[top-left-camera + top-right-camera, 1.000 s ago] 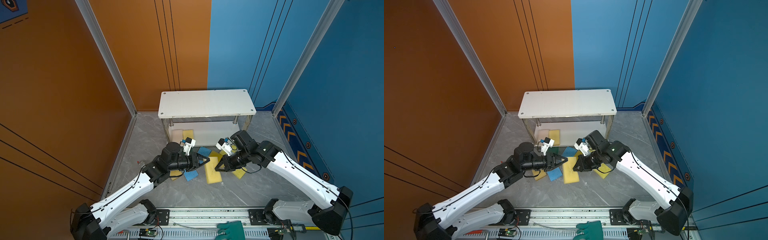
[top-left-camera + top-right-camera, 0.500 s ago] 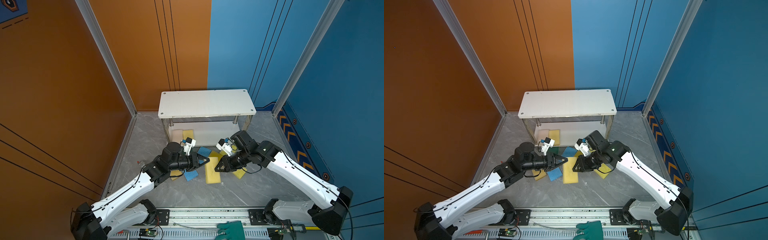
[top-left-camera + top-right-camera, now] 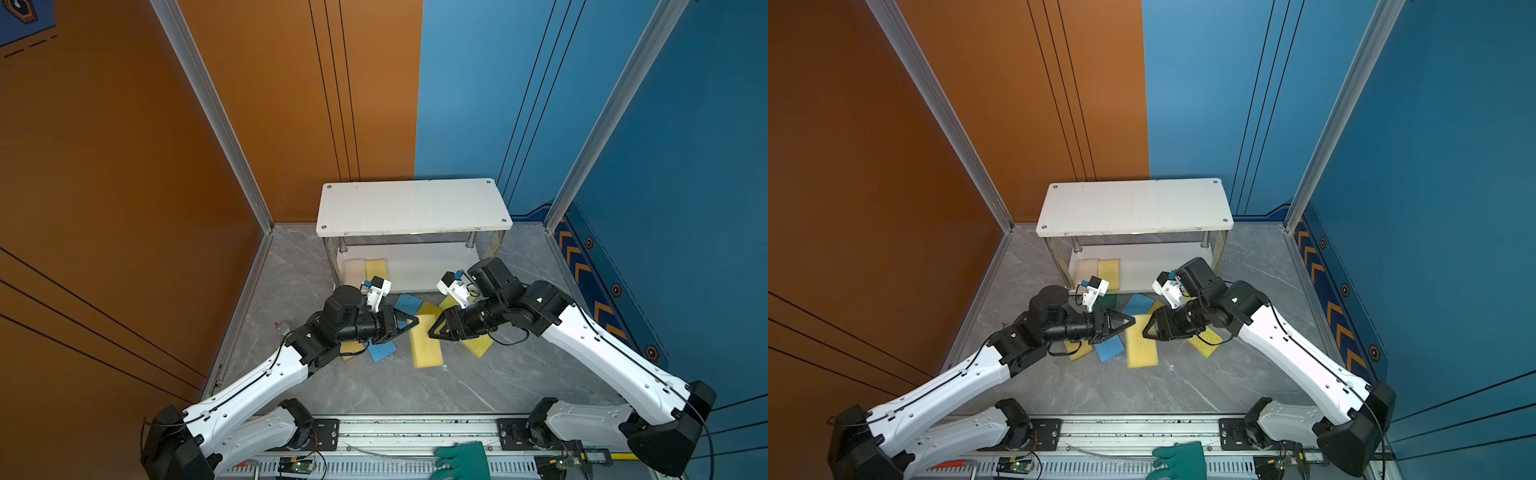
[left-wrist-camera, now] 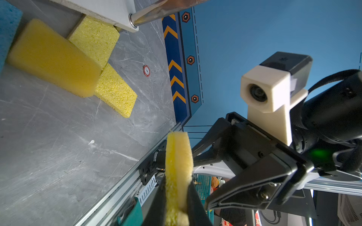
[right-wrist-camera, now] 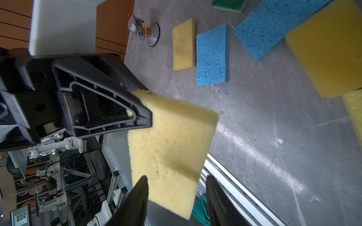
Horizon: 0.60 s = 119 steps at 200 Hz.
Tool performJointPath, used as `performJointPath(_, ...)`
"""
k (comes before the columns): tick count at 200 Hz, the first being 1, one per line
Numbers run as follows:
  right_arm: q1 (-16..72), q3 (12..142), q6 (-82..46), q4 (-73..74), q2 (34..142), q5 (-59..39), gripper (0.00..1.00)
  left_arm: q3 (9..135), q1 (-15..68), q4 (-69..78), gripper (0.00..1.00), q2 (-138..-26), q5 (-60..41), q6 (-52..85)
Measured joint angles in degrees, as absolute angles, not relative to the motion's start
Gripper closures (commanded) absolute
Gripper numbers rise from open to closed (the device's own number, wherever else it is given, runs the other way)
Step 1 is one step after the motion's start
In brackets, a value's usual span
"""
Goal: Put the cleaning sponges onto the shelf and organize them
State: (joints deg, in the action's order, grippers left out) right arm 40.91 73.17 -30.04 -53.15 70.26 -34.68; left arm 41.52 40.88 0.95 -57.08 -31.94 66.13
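Note:
A pale yellow sponge point(image 5: 172, 140) hangs in the air between the two grippers, above the floor in front of the shelf point(image 3: 411, 208). My left gripper point(image 4: 177, 184) is shut on one end of it, seen edge-on point(image 4: 178, 166) in the left wrist view. My right gripper point(image 5: 177, 178) is open, its jaws standing apart beside the sponge's face. On the shelf's lower board lie a pink-beige sponge point(image 3: 354, 268) and a yellow sponge point(image 3: 376, 266). Loose on the floor are a large yellow sponge point(image 3: 424, 345), two blue sponges point(image 3: 381, 351) point(image 3: 409, 303) and three other yellow ones point(image 3: 478, 345).
A dark green sponge point(image 3: 1111, 300) lies by the shelf's front edge. A small metal fitting point(image 3: 281, 327) sits on the floor at the left. A teal glove point(image 3: 461, 457) rests on the front rail point(image 3: 415, 428). Orange and blue walls close in the back and sides.
My right gripper has opened off the yellow sponge. My left gripper stays shut on it. Both arms have hardly moved.

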Motion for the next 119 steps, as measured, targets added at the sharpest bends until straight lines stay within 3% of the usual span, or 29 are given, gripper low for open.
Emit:
performJointPath(60,40.9,73.8,-30.4,-53.1,70.2,-34.5,0.29,40.6,40.1,1.4,0.84,-55.7,-31.9,67.2)
performJointPath(81,40.9,73.8,-30.6,-53.1,70.2,-34.3,0.16,40.4,39.9,1.7,0.84,-55.3,-31.9,67.4)
performJointPath(119,40.9,73.8,-31.1,-52.9,69.8,-34.3,0.14,40.4,39.6,2.0,0.84,-54.9,-31.9,67.6)
